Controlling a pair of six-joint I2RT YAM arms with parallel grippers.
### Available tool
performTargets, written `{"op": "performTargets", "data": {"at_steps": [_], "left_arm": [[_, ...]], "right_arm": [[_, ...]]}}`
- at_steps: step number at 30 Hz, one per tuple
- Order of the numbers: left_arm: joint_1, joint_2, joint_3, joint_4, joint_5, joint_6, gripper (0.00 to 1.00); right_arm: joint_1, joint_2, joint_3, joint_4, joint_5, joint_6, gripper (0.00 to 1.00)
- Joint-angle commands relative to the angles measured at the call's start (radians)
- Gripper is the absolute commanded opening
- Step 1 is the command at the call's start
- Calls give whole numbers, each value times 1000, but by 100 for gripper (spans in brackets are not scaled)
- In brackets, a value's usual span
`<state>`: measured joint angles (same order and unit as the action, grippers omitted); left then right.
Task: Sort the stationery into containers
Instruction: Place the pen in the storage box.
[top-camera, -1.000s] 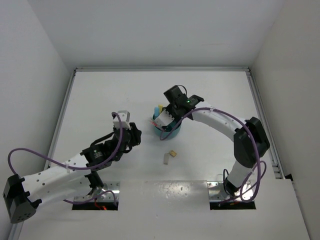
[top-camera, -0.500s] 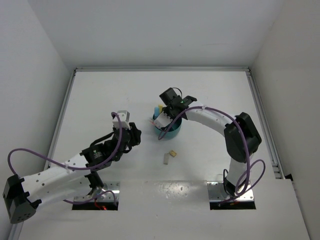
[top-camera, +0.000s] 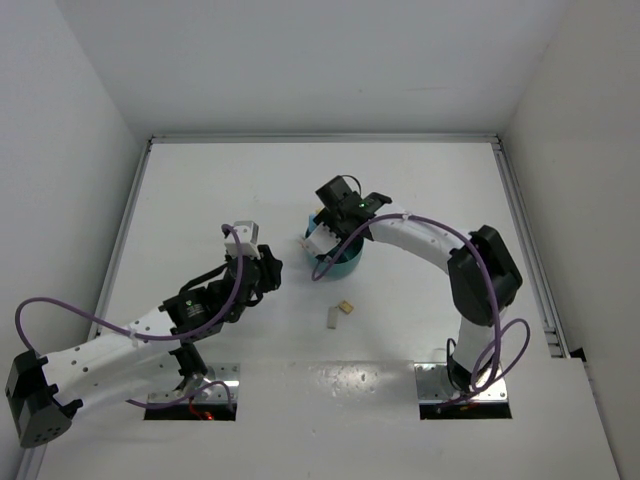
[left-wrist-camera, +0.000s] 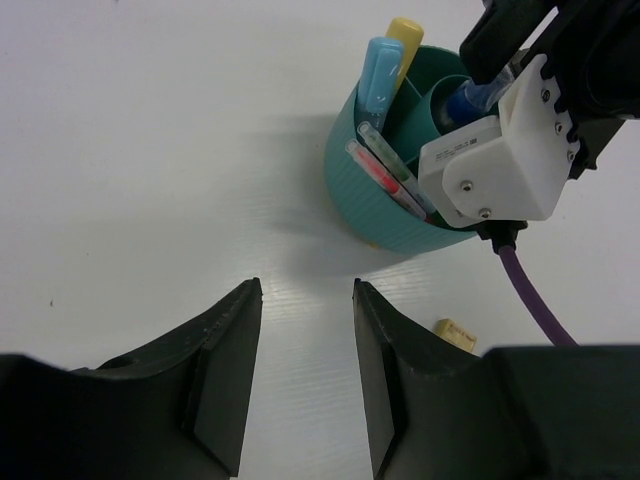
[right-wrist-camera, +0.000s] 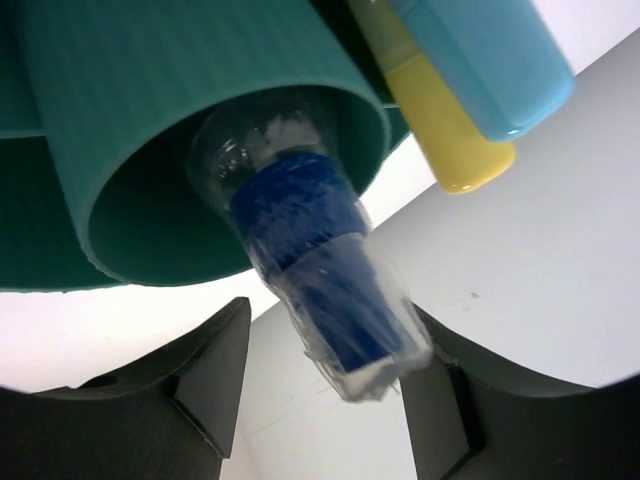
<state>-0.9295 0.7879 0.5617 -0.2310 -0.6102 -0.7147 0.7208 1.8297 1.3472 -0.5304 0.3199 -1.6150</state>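
The round teal organiser (top-camera: 337, 263) (left-wrist-camera: 372, 205) stands mid-table. A light-blue marker (left-wrist-camera: 378, 70), a yellow marker (left-wrist-camera: 405, 35) and thin pink pens (left-wrist-camera: 385, 180) stand in its outer compartments. My right gripper (top-camera: 326, 240) (right-wrist-camera: 330, 320) hangs over it, open. The clear-blue pen (right-wrist-camera: 315, 280) leans out of the central cup (right-wrist-camera: 150, 130) between the jaws, loose from the left finger. Two small erasers, one tan and one grey, lie on the table in front; one eraser (left-wrist-camera: 455, 333) shows in the left wrist view. My left gripper (top-camera: 268, 268) (left-wrist-camera: 305, 292) is open and empty, left of the organiser.
White walls close in the table on the left, back and right. A raised rail (top-camera: 520, 220) runs along the right edge. The right arm's purple cable (left-wrist-camera: 530, 290) hangs beside the organiser.
The right gripper's jaws have spread apart, letting go of the clear-blue pen, which now rests in the central cup. The left arm has not moved.
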Motion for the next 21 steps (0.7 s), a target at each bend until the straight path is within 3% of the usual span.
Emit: {"op": "performTargets", "data": {"at_steps": [1, 9, 11, 12, 13, 14, 15, 16, 17, 20, 21], "left_arm": [[11, -15, 27, 15, -13, 9, 47], [11, -15, 36, 15, -4, 18, 47], [11, -15, 37, 15, 7, 18, 39], [11, -15, 37, 15, 18, 18, 30], [11, -15, 37, 27, 53, 9, 7], [11, 0, 20, 65, 84, 9, 0], [11, 16, 1, 87, 120, -5, 0], [11, 34, 1, 105, 185, -18, 0], [-11, 57, -8, 122, 217, -37, 0], [-67, 183, -8, 197, 322, -162, 0], [-84, 221, -8, 197, 340, -202, 1]], "right_arm": [[8, -75, 59, 26, -24, 49, 57], [8, -203, 82, -48, -79, 101, 56], [-1, -239, 73, -57, -79, 136, 52], [-1, -259, 64, -57, -91, 161, 45], [-14, -300, 64, -48, -100, 241, 30], [-14, -322, 43, -1, -101, 313, 0], [-14, -348, 30, 45, -101, 417, 0], [-14, -374, 15, 105, -75, 684, 0], [-23, -427, -14, 191, -62, 813, 0], [-33, -513, -54, 176, -68, 1179, 0], [-34, -536, -78, 176, -77, 1239, 15]]}}
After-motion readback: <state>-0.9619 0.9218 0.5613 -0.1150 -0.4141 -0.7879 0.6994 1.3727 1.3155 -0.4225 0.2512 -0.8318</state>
